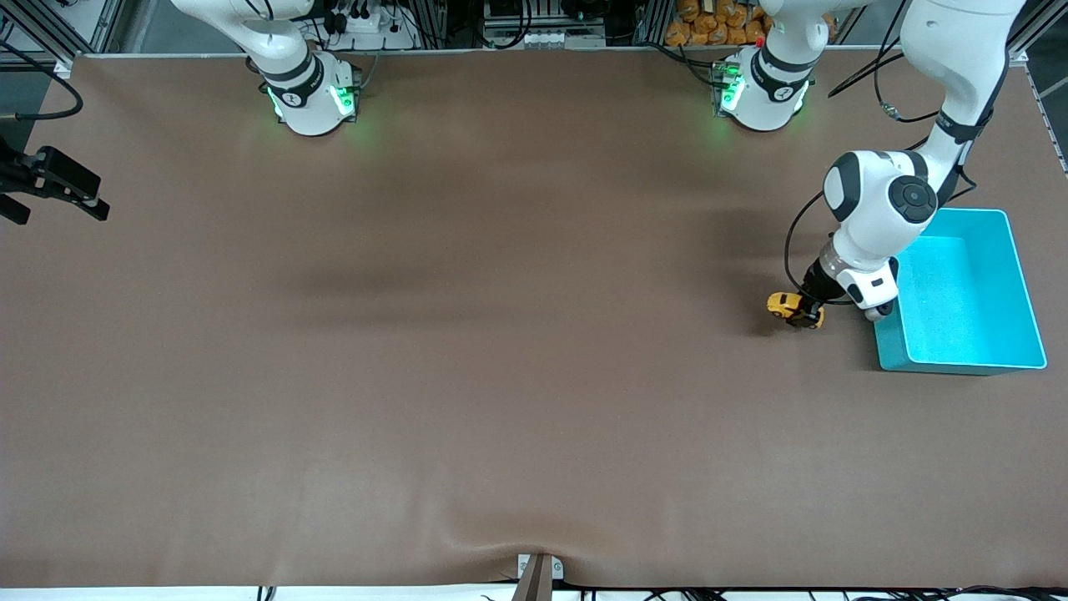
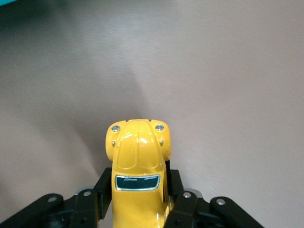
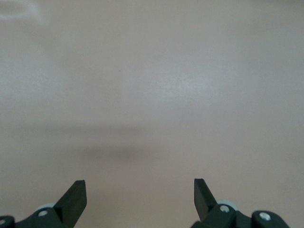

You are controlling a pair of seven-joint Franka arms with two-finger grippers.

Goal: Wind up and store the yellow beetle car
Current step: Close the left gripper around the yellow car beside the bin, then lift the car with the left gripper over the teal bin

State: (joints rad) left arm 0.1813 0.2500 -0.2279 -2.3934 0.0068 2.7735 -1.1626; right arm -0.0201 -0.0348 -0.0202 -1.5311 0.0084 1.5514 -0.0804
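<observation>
The yellow beetle car (image 1: 784, 305) is low at the brown mat, just beside the teal bin (image 1: 1025, 292), on the side toward the right arm's end of the table. My left gripper (image 1: 808, 315) is shut on it. In the left wrist view the car (image 2: 137, 147) points its rounded nose away from the wrist. The black fingers (image 2: 104, 187) press on both of its flanks near the dark window. My right gripper (image 3: 140, 183) hangs open over bare mat with nothing between its fingers, and that arm waits.
The teal bin has high walls, and its side nearest the car (image 1: 884, 338) lies close under the left wrist. My black right gripper sticks in at the right arm's end of the table. Both arm bases (image 1: 313, 96) stand along the edge farthest from the front camera.
</observation>
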